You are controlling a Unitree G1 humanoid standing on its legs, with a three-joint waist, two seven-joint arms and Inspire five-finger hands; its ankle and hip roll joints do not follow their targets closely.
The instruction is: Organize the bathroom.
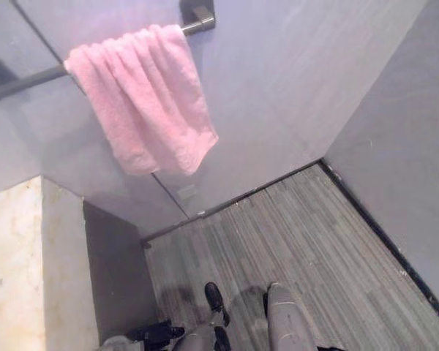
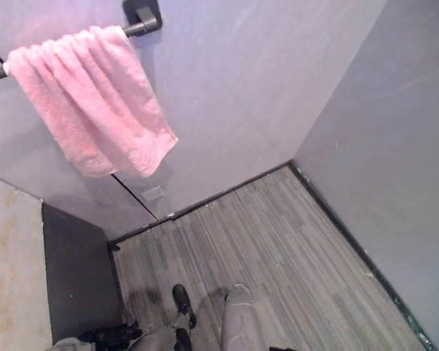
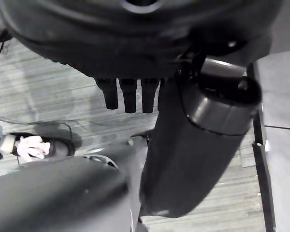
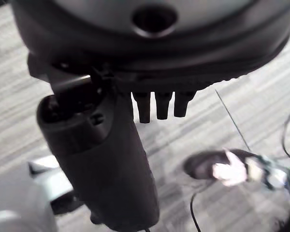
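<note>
Towel (image 1: 148, 99), pink; draped over wall bar (image 1: 29, 79)
Left hand (image 3: 130, 94), right hand (image 4: 159, 104): fingers straight, holding nothing; above floor (image 1: 307, 241)

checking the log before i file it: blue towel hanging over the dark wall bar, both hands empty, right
Not quite: the towel is pink, not blue, as the left eye view shows. It does hang over the dark wall bar, and the left robot hand and right robot hand are empty.

Pink towel (image 1: 148, 102) draped over dark wall rail (image 1: 29, 79), pale marble counter (image 1: 22, 270) seen lower left, grey striped floor (image 1: 314, 248) below.
</note>
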